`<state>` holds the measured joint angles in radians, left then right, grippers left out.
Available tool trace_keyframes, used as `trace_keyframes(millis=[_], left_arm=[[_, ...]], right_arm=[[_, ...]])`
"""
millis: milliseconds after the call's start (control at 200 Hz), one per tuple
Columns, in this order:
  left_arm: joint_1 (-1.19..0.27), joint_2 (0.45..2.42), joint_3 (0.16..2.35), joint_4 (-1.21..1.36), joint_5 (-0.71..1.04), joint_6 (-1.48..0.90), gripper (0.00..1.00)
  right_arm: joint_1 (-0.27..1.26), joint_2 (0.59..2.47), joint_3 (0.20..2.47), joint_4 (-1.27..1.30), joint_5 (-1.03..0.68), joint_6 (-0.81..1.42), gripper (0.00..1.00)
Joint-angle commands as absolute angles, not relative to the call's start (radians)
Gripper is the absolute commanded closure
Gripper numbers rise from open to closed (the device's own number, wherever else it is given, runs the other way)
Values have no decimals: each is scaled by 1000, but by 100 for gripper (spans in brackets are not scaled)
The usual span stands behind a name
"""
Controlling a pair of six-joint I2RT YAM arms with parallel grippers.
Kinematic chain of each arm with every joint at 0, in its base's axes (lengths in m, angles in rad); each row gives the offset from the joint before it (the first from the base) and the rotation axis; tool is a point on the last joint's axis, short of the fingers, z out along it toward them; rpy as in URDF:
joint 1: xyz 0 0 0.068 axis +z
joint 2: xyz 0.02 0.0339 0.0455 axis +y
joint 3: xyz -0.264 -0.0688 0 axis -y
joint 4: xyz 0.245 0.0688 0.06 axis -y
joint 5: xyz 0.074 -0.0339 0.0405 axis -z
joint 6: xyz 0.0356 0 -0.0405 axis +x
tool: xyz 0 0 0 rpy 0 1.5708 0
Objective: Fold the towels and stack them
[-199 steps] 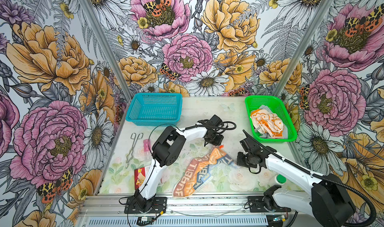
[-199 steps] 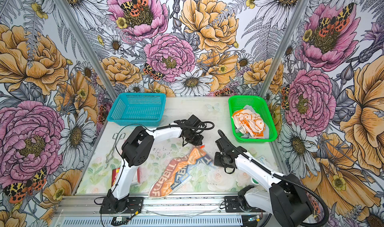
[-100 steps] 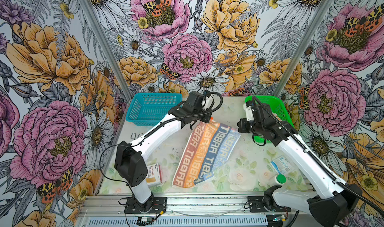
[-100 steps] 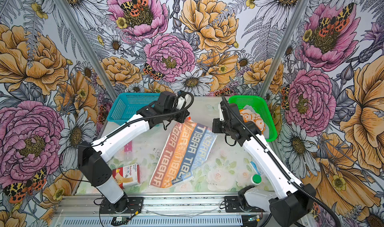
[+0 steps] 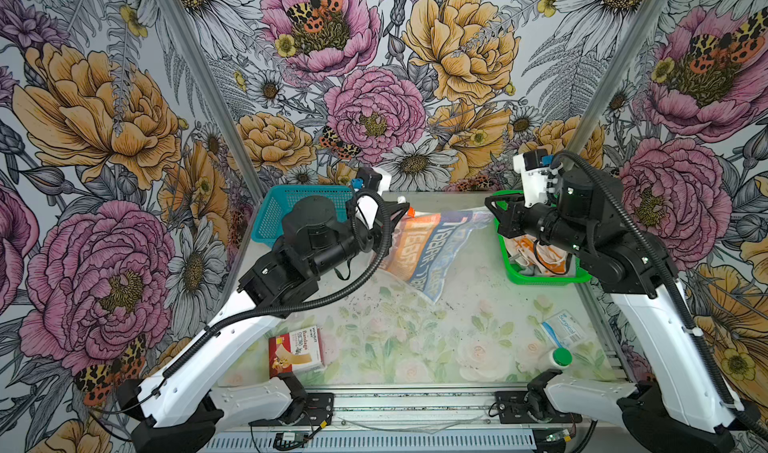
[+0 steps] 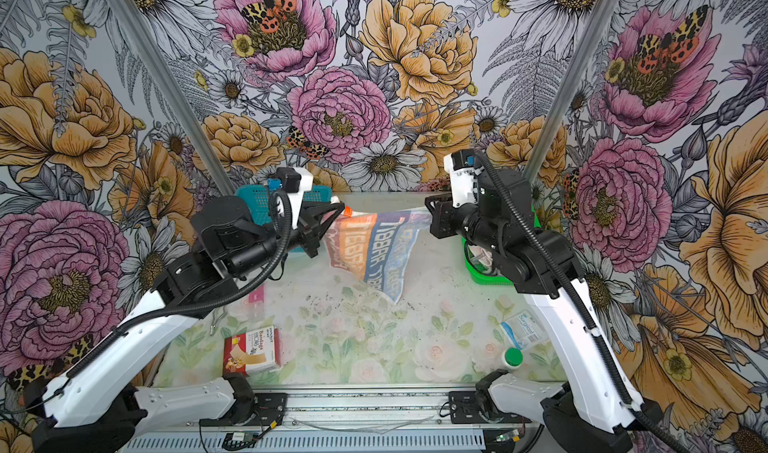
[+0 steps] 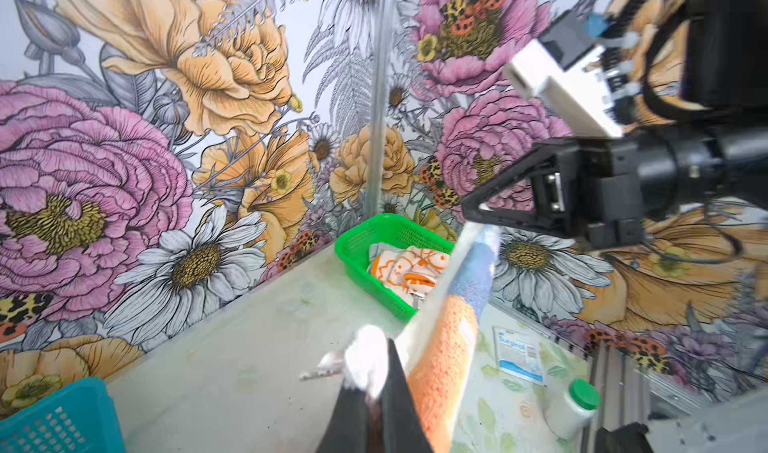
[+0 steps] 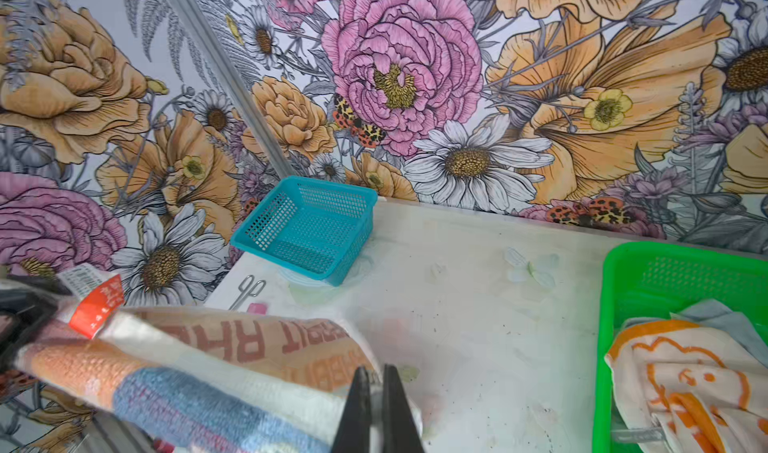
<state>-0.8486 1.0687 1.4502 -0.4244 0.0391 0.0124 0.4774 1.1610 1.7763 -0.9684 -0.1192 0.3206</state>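
Left gripper: jaws pinched together on a top corner of the striped towel, beside its orange tag.
Right gripper: clamped on the opposite top corner.
Striped towel: stretched between both grippers above the far middle of the table, hanging to a point. I cannot tell whether the tip touches.
Open room: near middle bare; bandage box near-left.
Edges: teal basket far-left, green basket far-right.
Hidden: both arms cover much of the baskets — the orange towel lies in the green one, and the grey towel only peeks out.
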Motion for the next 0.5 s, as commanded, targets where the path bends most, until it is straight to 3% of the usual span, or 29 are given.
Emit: trace_keyframes(millis=[0, 235, 495], left_arm=[[-917, 954, 1407, -370, -59, 83, 100], [-1084, 851, 1374, -342, -90, 143, 100], [-1119, 953, 1346, -302, -394, 183, 100]], right_arm=[[480, 1065, 1799, -999, -146, 364, 100], [486, 949, 1884, -1002, -188, 426, 100], [485, 990, 1826, -1028, -41, 435, 100]])
